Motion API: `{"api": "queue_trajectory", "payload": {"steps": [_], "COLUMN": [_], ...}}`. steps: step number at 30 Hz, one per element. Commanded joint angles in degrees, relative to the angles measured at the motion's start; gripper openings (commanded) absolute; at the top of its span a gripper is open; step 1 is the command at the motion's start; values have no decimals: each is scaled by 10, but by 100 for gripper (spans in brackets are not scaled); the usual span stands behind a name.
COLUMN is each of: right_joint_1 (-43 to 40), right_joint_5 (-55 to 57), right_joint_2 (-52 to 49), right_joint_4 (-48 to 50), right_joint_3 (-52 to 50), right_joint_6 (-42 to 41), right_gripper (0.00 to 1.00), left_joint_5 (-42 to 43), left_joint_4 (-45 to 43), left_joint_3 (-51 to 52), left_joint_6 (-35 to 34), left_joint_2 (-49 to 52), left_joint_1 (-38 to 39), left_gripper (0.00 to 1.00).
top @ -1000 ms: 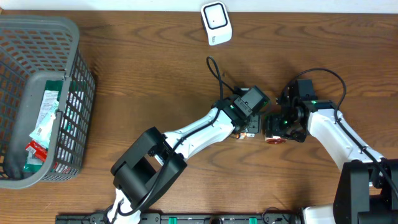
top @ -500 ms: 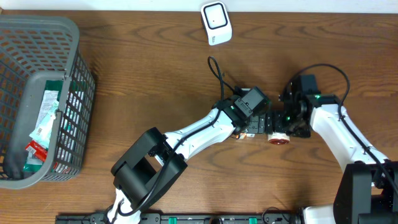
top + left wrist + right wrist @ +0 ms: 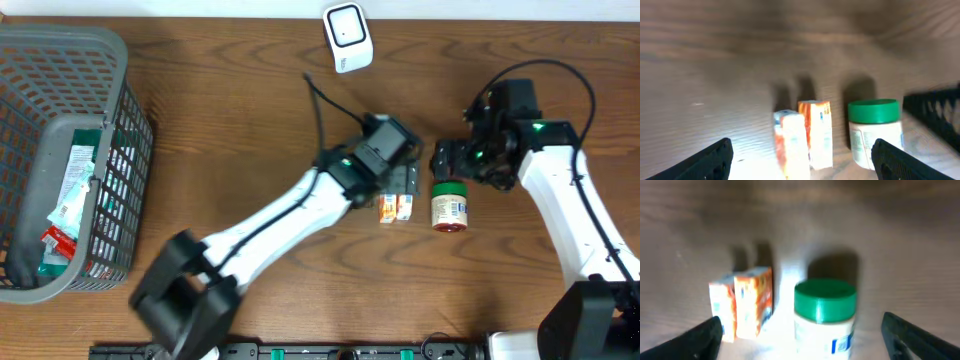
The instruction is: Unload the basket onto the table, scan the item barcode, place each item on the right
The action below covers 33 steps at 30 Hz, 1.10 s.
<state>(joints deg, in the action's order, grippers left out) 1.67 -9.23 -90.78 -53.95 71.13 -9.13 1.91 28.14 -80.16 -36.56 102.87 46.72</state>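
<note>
Green-lidded jar (image 3: 450, 208) just ahead of right gripper (image 3: 448, 165), apart; gripper wide open, empty.

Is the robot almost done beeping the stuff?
Not nearly. A few packets lie in the basket, maybe finished ones. Right now the left gripper and right gripper are open and empty, beside the green-lidded jar and two orange boxes. Left to do: pick one up and show its barcode to the white scanner.
</note>
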Motion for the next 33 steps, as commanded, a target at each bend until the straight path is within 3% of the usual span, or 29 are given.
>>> {"api": "queue_trajectory", "payload": {"steps": [1, 5, 8, 12, 21, 24, 28, 33], "right_joint_1": [-39, -62, -65, -65, -64, -64, -64, -64], "right_joint_5": [40, 80, 79, 79, 79, 79, 79, 79], "right_joint_2": [10, 10, 10, 10, 10, 10, 10, 10], "right_joint_4": [10, 4, 4, 4, 4, 4, 4, 4], "right_joint_3": [13, 12, 12, 12, 12, 12, 12, 12], "right_joint_6": [2, 2, 2, 2, 2, 2, 2, 2], "right_gripper": [99, 99, 99, 99, 99, 99, 99, 99], "left_joint_5": [-13, -49, -99, -121, -121, -121, -120, -120], "left_joint_4": [50, 161, 280, 366, 329, 325, 327, 344], "left_joint_3": [-11, -43, -93, -148, -181, -181, -174, -164], "left_joint_6": [62, 102, 117, 120, 121, 123, 177, 237], "left_joint_2": [-76, -141, -194, -230, -256, -242, -210, -118], "left_joint_1": [-36, -91, -176, -291, -634, -715, -787, -821], "left_gripper": [89, 89, 89, 89, 89, 89, 89, 89]}}
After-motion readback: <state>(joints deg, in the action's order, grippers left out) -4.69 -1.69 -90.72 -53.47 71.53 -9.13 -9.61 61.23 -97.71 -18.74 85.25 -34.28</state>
